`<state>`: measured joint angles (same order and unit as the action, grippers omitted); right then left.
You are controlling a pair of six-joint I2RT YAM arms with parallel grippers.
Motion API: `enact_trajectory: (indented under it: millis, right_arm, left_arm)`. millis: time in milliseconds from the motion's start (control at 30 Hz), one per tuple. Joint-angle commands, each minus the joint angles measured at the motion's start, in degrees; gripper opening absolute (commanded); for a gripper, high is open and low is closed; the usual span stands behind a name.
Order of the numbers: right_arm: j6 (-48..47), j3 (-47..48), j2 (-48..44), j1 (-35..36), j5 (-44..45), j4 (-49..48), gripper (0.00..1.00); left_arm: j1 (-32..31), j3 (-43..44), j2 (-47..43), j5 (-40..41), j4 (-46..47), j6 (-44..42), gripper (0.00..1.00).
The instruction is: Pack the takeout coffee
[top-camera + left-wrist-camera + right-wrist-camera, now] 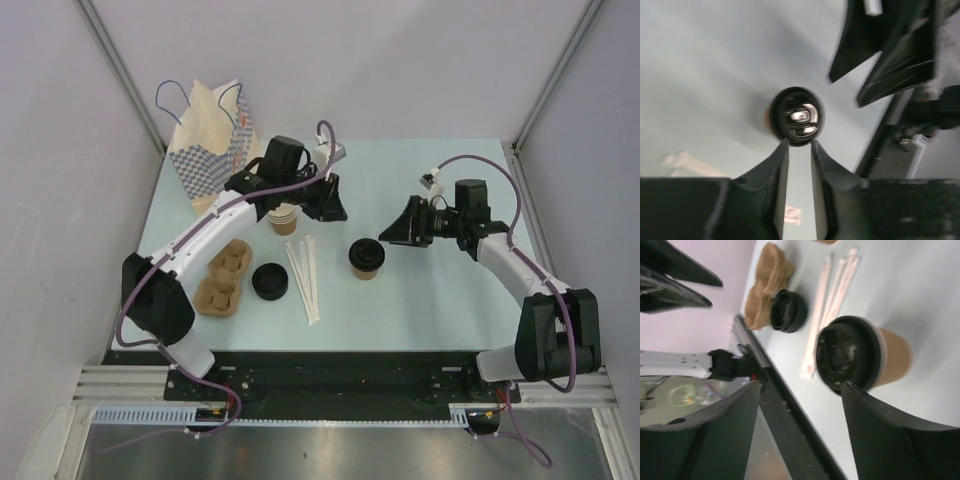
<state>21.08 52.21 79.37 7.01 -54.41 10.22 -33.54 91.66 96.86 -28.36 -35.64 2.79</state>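
Note:
The takeout coffee (366, 258), a tan paper cup with a black lid, stands upright at mid-table. It also shows in the left wrist view (796, 116) and the right wrist view (860, 357). My right gripper (392, 235) is wide open and empty just to the right of it; in the right wrist view (801, 385) one fingertip (850, 390) sits near the lid's edge. My left gripper (335, 210) hangs up and to the left of the cup with its jaws a narrow gap apart, empty. In the left wrist view (800, 144) the cup lies just beyond the tips.
A stack of lidless tan cups (284, 221) stands under the left wrist. Loose black lids (270, 282), wrapped straws (305, 278) and a tan pulp cup carrier (224, 277) lie front left. A patterned paper bag (210, 140) stands at the back left.

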Motion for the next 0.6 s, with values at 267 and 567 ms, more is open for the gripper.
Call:
enact_trajectory:
  millis: [267, 567]
  right_arm:
    - [14.2, 1.4, 6.8, 3.6, -6.6, -9.5, 0.24]
    - [12.6, 1.3, 11.9, 4.2, -7.9, -9.6, 0.13]
  left_arm:
    - [0.0, -13.8, 3.8, -27.3, 25.4, 25.4, 0.06]
    - [0.1, -14.3, 9.7, -28.1, 26.4, 26.8, 0.01]
